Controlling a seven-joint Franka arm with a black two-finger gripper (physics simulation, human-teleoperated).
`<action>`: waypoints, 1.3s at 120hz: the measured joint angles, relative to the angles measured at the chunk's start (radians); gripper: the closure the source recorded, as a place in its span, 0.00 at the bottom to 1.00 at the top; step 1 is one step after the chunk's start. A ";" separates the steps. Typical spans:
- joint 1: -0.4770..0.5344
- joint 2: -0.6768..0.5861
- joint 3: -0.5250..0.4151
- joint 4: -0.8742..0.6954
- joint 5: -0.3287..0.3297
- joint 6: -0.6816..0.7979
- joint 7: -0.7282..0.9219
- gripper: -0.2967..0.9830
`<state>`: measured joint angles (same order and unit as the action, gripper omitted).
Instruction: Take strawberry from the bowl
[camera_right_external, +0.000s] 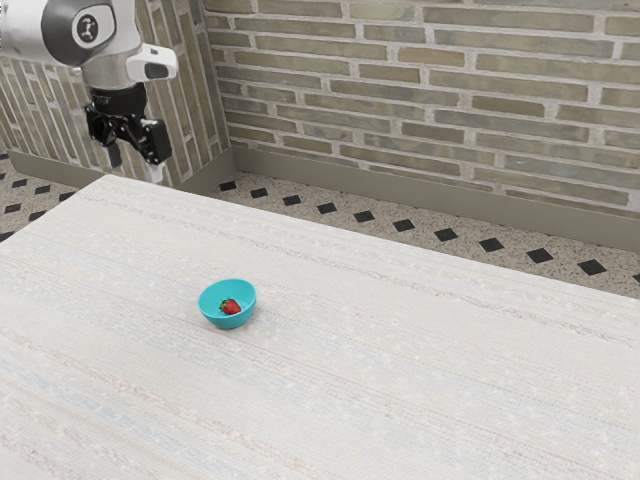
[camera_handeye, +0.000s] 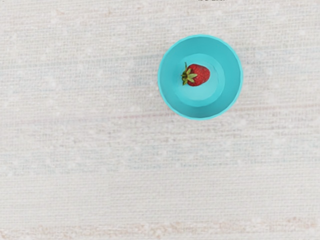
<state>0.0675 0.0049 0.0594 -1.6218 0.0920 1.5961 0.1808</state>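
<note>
1. One strawberry (camera_handeye: 199, 75), red, lying on its side inside the bowl (camera_handeye: 172, 97). It rests on the bowl's floor, a little off centre, its green leaves (camera_handeye: 189, 76) turned toward the closer stretch of wall.
2. Bowl: turquoise, round, upright, standing on the table (camera_right_external: 400, 390). Soft shadow just beside it.
3. Gripper (camera_right_external: 135, 162): black, two-fingered, seen at the exterior view's upper left. Fingers (camera_right_external: 113, 155) parted with a clear gap, so it stands open, holding nothing. Exact spread: cannot tell.
4. Gripper well apart from bowl and fruit. Fingertips point downward.
5. Arm (camera_right_external: 32, 28): white and grey, entering from the exterior view's upper left corner. Dark round badge on the casing.
6. Wrist view looks down into the bowl; whole rim visible, strawberry in plain sight within.
7. Tabletop pale, with faint streaks of blue and reddish brown.
8. Beyond the table: brick wall (camera_right_external: 430, 80) with light mortar, plain skirting (camera_right_external: 500, 202) at its foot, speckled floor (camera_right_external: 380, 205) set with black diamonds.
</note>
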 joint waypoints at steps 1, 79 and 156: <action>-0.002 0.000 0.000 0.000 0.000 0.000 0.001 0.23; -0.029 0.064 0.001 -0.179 0.027 0.296 0.474 0.23; -0.041 0.252 -0.002 -0.259 0.001 0.532 1.223 0.38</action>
<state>0.0263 0.2567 0.0574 -1.8813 0.0933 2.1281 1.4041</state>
